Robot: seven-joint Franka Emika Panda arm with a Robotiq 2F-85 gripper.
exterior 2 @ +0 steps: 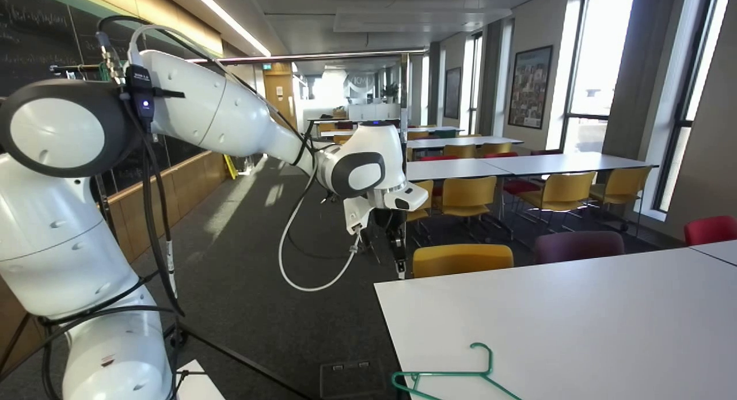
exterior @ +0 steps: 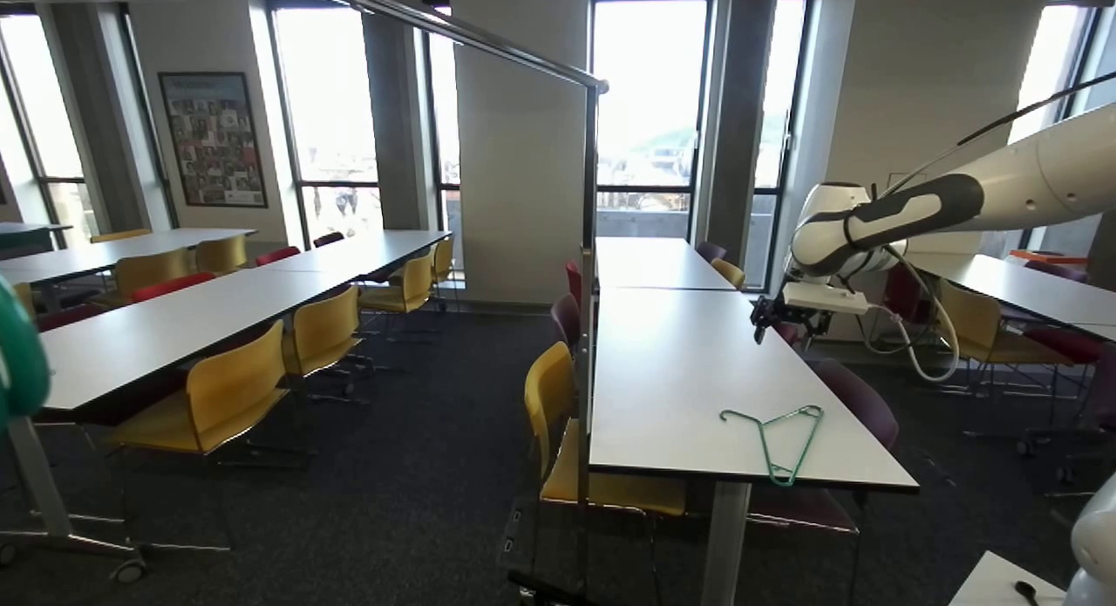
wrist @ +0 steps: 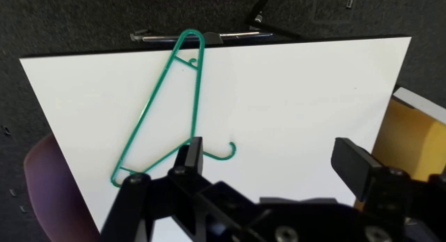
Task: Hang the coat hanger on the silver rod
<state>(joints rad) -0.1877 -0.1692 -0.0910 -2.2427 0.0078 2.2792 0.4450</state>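
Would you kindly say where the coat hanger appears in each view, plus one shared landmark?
In an exterior view: coat hanger, lower half, right of centre.
In an exterior view: coat hanger, bottom edge, right of centre, partly cut off.
In the wrist view: coat hanger, mostly left, gripper partly hiding it.
Shared landmark: white tabletop beneath it.

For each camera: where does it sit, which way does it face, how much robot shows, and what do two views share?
In an exterior view: beyond the near end of the table, facing the windows; the arm shows at right.
In an exterior view: near the arm, which fills the picture's left, facing down the room past the blackboard.
Wrist view: on the wrist, looking down at the hanger and table; open jaws show along the bottom.
Both exterior views share hanger, table, arm and rod.
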